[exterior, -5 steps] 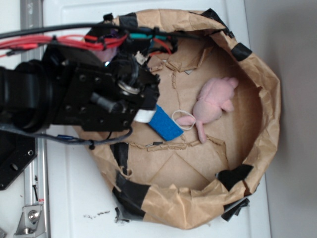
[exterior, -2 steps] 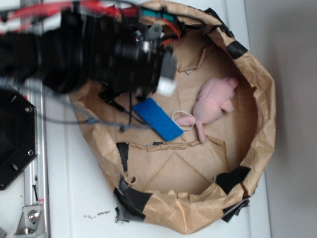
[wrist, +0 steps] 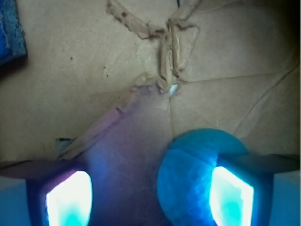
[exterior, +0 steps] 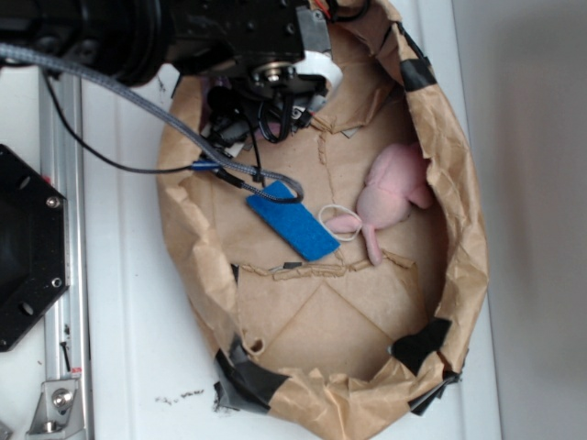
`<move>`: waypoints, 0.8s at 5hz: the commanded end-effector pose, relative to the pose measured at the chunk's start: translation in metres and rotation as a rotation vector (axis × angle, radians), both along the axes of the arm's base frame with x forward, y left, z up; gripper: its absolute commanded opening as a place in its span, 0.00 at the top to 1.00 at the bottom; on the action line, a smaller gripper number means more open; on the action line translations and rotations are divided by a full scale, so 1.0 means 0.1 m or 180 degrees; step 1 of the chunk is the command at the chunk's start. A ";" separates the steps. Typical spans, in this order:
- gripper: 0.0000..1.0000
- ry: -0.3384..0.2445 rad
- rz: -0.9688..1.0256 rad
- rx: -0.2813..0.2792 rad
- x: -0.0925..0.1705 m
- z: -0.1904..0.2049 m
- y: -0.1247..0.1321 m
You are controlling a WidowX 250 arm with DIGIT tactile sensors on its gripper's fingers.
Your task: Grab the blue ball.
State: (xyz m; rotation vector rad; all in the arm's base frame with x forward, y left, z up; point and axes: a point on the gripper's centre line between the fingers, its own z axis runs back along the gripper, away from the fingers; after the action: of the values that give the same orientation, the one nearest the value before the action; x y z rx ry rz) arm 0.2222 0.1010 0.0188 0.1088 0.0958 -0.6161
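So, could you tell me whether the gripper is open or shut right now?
Open. In the wrist view the gripper has a wide gap between its fingers; the blue ball sits by the right finger, not clamped.

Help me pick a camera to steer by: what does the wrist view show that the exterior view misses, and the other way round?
Only the wrist view shows the blue ball, low and right, partly behind the right one of the two glowing fingers; the gripper is open. Only the exterior view shows the pink plush, a white loop, the paper wall and the arm covering the ball. Both show the blue block and the taped brown floor.
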 end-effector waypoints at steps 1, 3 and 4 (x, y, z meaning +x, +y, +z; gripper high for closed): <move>1.00 0.0136 0.0007 -0.0074 -0.14 -0.10 -0.02; 1.00 0.0141 -0.0045 -0.0067 -0.14 -0.09 -0.05; 1.00 0.0136 -0.0072 -0.0046 -0.13 -0.08 -0.07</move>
State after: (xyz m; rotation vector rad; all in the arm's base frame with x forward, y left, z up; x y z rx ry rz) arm 0.2232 0.1013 0.0183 0.1161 0.0861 -0.6242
